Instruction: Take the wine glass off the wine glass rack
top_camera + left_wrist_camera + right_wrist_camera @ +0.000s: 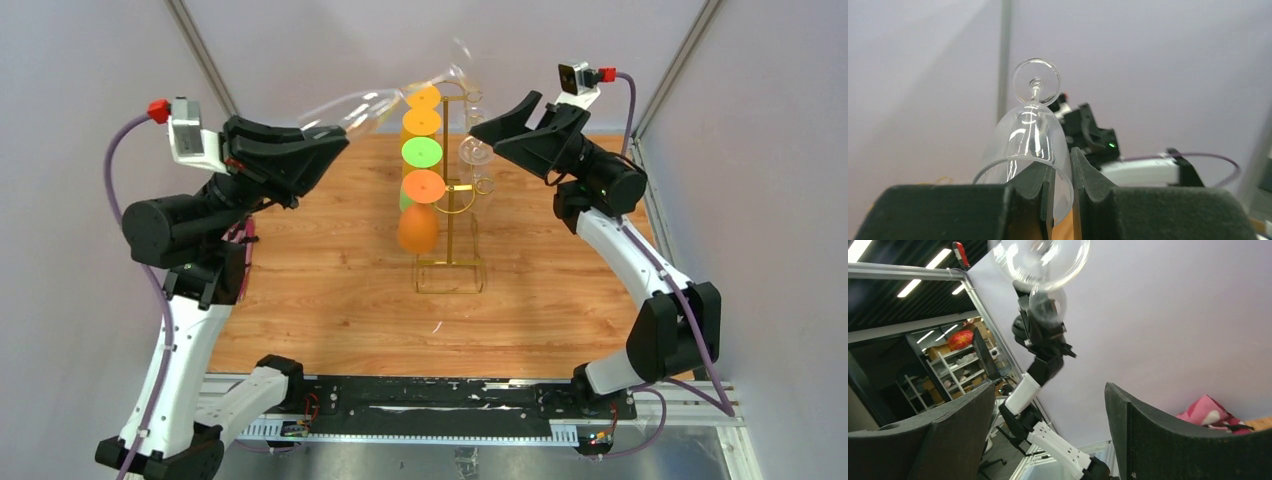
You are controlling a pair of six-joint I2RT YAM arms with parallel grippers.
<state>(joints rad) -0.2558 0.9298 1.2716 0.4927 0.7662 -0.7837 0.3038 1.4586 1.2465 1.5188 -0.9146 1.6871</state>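
A clear wine glass [360, 105] is held tilted in the air by my left gripper [340, 135], its stem and foot pointing toward the top of the gold wine glass rack [447, 215]. In the left wrist view my left gripper [1062, 170] is shut on the bowl's rim, one finger inside the wine glass [1030, 135] and one outside. My right gripper [483, 130] hovers by the rack's upper right side. The right wrist view shows my right gripper [1050, 430] wide open and holding nothing, with the wine glass's [1040, 260] round foot above it.
Orange and green cups [421, 152] hang in a row down the rack's left side. Another clear glass [475, 150] hangs on its right side, close to my right gripper. The rack stands on a wooden tabletop [330, 300] enclosed by pale walls.
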